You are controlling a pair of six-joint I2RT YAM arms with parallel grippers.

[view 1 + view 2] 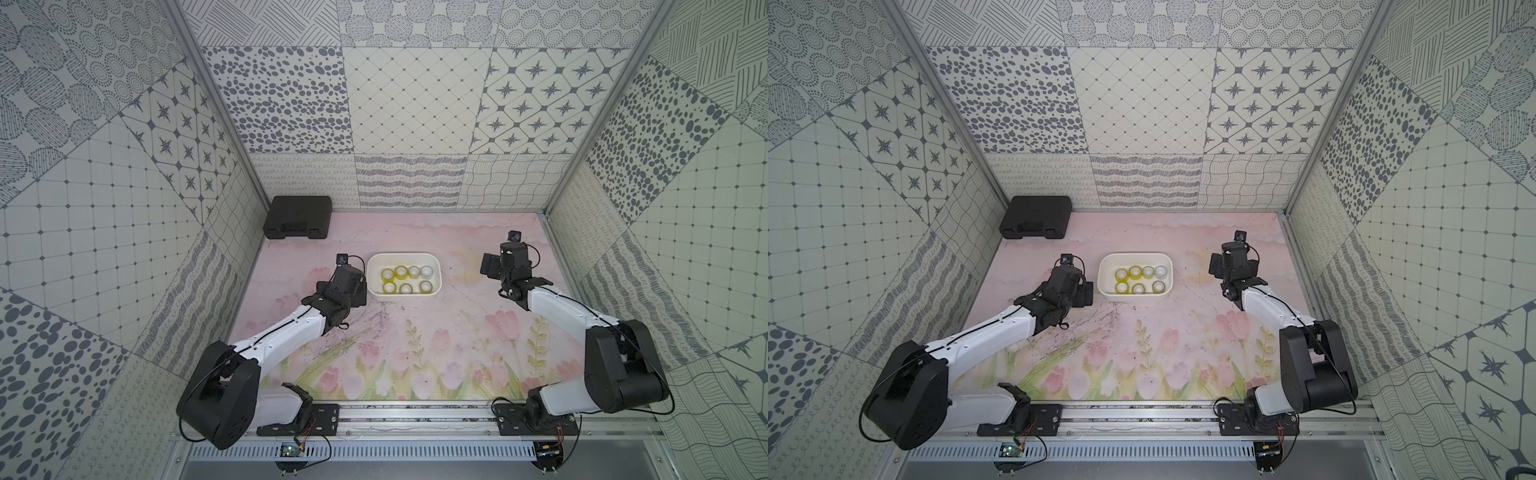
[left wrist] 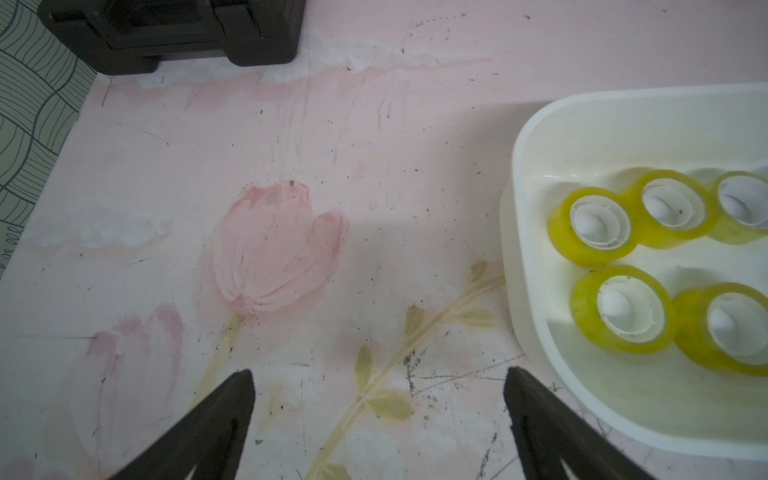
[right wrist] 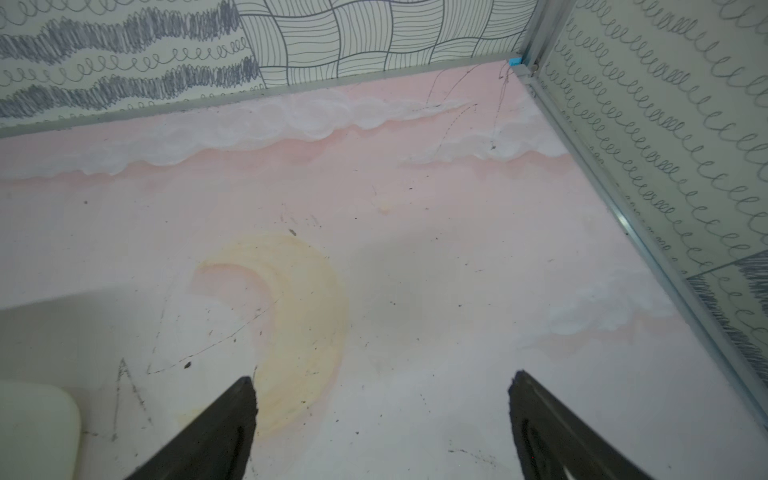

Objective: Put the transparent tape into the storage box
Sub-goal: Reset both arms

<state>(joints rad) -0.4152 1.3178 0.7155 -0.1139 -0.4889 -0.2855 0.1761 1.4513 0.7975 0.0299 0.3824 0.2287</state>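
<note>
Seven tape rings [image 1: 406, 289] in box [image 2: 623, 94] | mostly yellow, one greyish | left hand [image 2: 379, 371], right hand [image 3: 381, 377] spread

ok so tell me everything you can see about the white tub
The white tub is a shallow rectangular plastic container with rounded corners and a lipped rim, smooth and slightly glossy. It sits upright and open, flat on the pink flowered mat, about mid-table, its long side across the top views. Inside sit seven tape rolls, holes up, in two rows: four behind, three in front, most yellow-tinted. The open left gripper hangs close beside one short end; no contact shows.
</note>
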